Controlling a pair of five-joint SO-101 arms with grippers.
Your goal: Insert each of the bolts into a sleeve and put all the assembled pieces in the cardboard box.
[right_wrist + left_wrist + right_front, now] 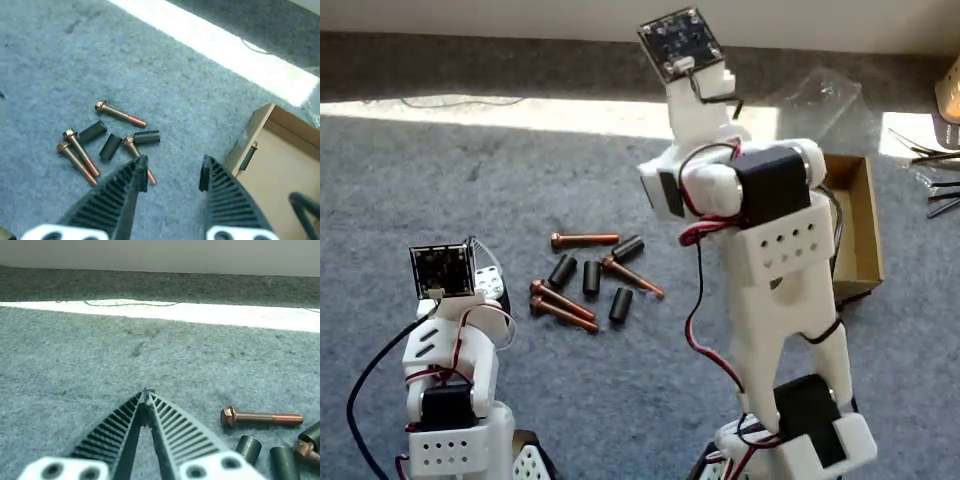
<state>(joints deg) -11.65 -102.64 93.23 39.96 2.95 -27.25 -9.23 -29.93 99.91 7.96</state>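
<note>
Carpet [470, 180]: grey and soft; round parts may roll.
Left fingers [146, 397]: closed, empty, low over carpet.
Bolts [563, 313], sleeves [591, 277]: bunched together; a skewed pinch could scatter them.
Right fingers [141, 175]: open, empty, raised.
Cardboard box [870, 215]: far side, one assembled piece [248, 156] inside.

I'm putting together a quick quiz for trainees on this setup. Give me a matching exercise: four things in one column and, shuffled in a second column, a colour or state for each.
Column one:
1. left tool
2. right tool
3. bolts
4. sleeves

Column two:
A. black
B. open
C. copper-coloured
D. shut

Pairs: 1-D, 2-B, 3-C, 4-A
</note>
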